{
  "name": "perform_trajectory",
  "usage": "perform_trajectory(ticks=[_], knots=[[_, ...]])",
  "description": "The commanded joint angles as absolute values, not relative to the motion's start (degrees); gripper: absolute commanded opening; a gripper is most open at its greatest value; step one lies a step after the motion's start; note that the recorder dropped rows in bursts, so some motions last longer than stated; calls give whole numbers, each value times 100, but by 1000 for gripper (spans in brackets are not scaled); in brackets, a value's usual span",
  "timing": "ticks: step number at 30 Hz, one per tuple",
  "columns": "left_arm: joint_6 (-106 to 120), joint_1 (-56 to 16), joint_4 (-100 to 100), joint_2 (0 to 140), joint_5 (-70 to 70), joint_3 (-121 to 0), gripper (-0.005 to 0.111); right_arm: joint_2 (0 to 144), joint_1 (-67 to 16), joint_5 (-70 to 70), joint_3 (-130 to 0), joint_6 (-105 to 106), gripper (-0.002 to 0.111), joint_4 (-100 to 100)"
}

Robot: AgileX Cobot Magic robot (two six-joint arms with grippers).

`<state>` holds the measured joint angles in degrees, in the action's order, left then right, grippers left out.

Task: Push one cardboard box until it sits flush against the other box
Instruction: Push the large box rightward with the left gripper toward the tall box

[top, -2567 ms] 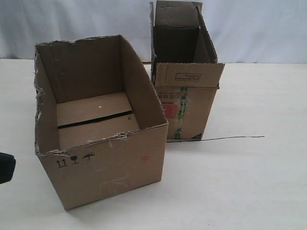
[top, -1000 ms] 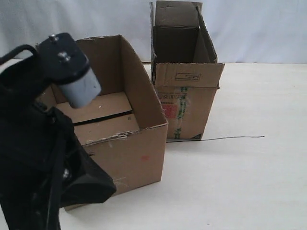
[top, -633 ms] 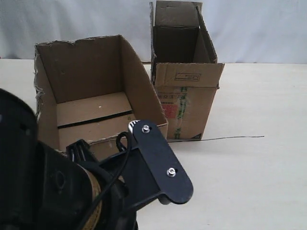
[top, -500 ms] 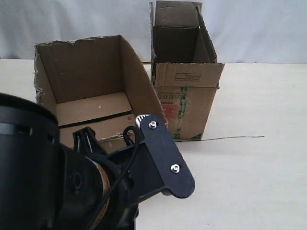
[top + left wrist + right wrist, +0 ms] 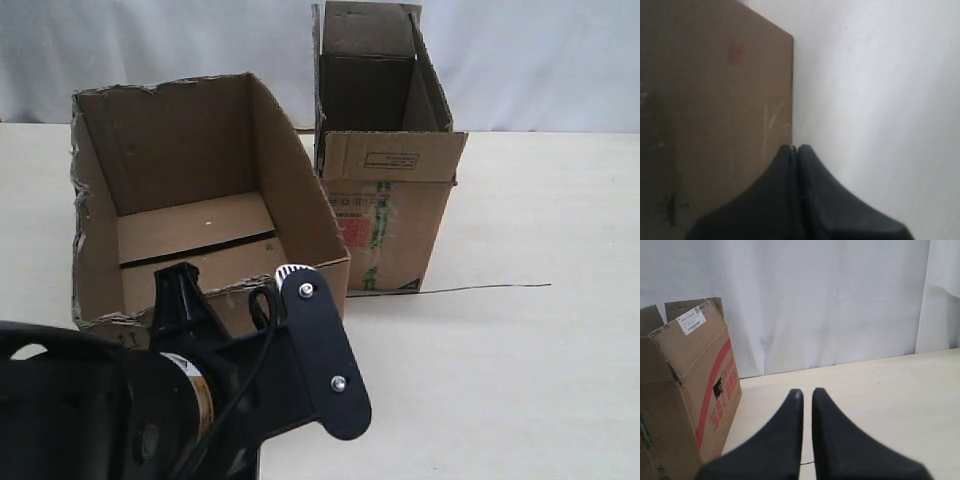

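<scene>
The wide, torn-rimmed cardboard box (image 5: 200, 160) stands open at the left of the table. The taller red-labelled other box (image 5: 390, 215) stands just behind its right wall; whether the two touch I cannot tell. My left arm (image 5: 310, 370) fills the lower left and hides the wide box's front face. In the left wrist view my left gripper (image 5: 794, 148) is shut, its tips close to that brown front face (image 5: 715, 100) near the corner. My right gripper (image 5: 807, 391) is shut and empty over bare table, with the other box (image 5: 685, 390) off to its side.
A thin dark wire (image 5: 480, 288) lies on the pale table (image 5: 520, 380) to the right of the taller box. A white curtain (image 5: 540, 60) closes off the back.
My left arm has swung in from the left across the wide box's front and now sits lower in the exterior view. Neither box has visibly moved.
</scene>
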<state>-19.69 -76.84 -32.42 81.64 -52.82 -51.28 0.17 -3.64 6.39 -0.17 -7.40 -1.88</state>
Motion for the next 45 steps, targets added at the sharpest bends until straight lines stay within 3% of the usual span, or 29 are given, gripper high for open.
perform_trajectory(ticks=[1,13,26,45], knots=[[-2111,-7337,-3596,8178,-5122,-5109,0,0,-351,590,0,-764,5,-176],[-543,-5845,-3334,8178,-4716,-5109,0,0,-351,590,0,-764,5,-176],[360,-4785,-3070,8178,-4060,-5109,0,0,-351,590,0,-764,5,-176],[794,-3925,-3096,8469,-2828,-5109,0,0,-351,590,0,-764,5,-176]])
